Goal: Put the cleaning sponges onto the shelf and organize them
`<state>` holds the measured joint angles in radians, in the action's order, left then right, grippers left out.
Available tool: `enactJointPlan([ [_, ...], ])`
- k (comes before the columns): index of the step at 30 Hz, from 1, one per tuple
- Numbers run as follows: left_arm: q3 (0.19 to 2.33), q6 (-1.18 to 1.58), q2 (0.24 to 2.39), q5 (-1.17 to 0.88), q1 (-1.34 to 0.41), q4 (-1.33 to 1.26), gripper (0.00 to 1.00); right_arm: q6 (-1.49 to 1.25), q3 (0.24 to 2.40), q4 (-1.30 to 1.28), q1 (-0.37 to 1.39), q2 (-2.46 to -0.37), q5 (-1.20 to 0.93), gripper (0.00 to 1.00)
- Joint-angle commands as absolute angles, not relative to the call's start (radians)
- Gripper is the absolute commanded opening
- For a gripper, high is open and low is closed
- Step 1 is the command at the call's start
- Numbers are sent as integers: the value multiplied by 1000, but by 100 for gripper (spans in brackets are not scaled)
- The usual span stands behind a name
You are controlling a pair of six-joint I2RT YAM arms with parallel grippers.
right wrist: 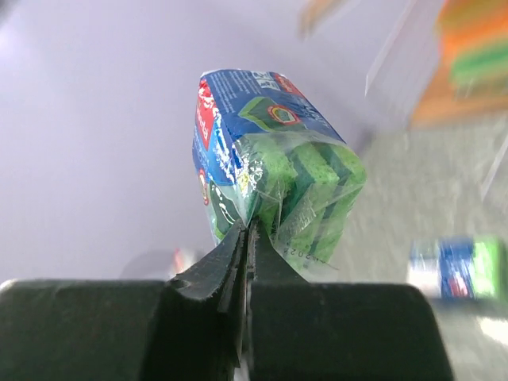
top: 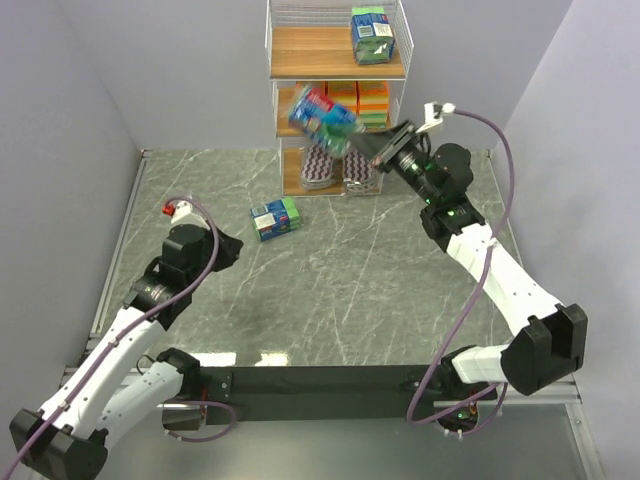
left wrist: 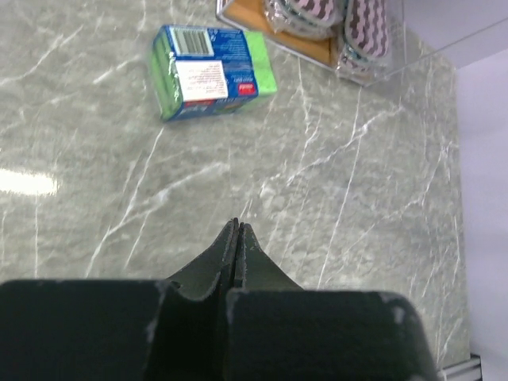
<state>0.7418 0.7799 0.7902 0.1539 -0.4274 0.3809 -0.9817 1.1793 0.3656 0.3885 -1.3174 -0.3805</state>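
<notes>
My right gripper [top: 362, 142] is shut on the wrapper edge of a blue-green sponge pack [top: 322, 115], held in the air in front of the shelf's [top: 330, 66] middle tier; the pack is in the middle of the right wrist view [right wrist: 270, 151]. Another blue-green pack [top: 373, 34] stands on the top board. Orange sponge blocks [top: 372, 100] sit on the middle tier, purple-striped pads [top: 322, 160] on the bottom. A third blue-green pack [top: 274, 218] lies on the table, also in the left wrist view [left wrist: 210, 70]. My left gripper [top: 230, 250] is shut and empty, just left of it.
Grey walls close in on the left and right. The table's metal rail [top: 118, 250] runs along the left side. A purple cable [top: 490, 130] loops above the right arm.
</notes>
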Motion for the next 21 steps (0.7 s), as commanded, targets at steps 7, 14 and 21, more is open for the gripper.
enactJointPlan([
  [7,735,787,703,112,-423,420,1,-1190,1576,447,413,-1563,72,0],
  [14,729,801,677,81,-422,423,1,-1210,1885,331,459,-1770,219,0],
  [21,726,808,673,61,-423,430,1,-1243,2158,220,506,-1952,346,0],
])
